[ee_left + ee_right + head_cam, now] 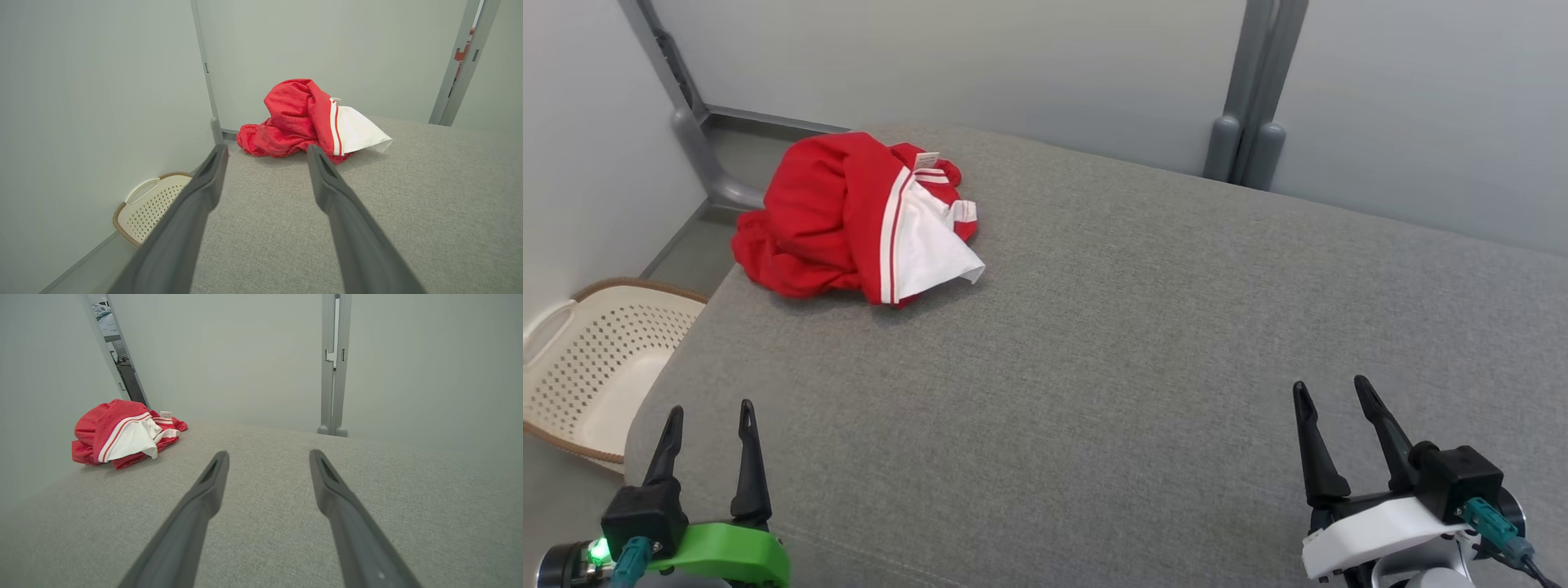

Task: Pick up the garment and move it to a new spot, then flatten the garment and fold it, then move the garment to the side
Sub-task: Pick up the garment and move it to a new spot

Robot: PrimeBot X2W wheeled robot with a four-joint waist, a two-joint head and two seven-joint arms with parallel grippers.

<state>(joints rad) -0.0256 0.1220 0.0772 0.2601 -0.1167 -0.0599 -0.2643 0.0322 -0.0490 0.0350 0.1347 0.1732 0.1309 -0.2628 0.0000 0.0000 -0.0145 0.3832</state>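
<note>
- Worktop: a grey, fabric-covered surface, and every place below is given relative to it. Most of it lies bare, so you have room for the new spot toward its middle.
- Garment: red with a white panel and striped trim, crumpled in a heap at the worktop's far left corner, close to the left edge. Likely risk: if you pinch only a top fold, the heap may unravel as it lifts and a trailing part may slip over that edge.
- Basket: cream and perforated, on the floor just beside the worktop's left edge. A dropped garment could land in or beside it, probably an awkward recovery.
- Left end effector: at the worktop's near left corner, fingers spread wide and holding nothing. It is well apart from the garment, and its wrist view looks roughly toward the heap.
- Right end effector: at the worktop's near right side, equally wide and empty. The garment lies diagonally across the worktop, so reaching it from here would likely be a long stretch.
- Label: a small white tag on the garment's far side, probably too flimsy to grasp.
</note>
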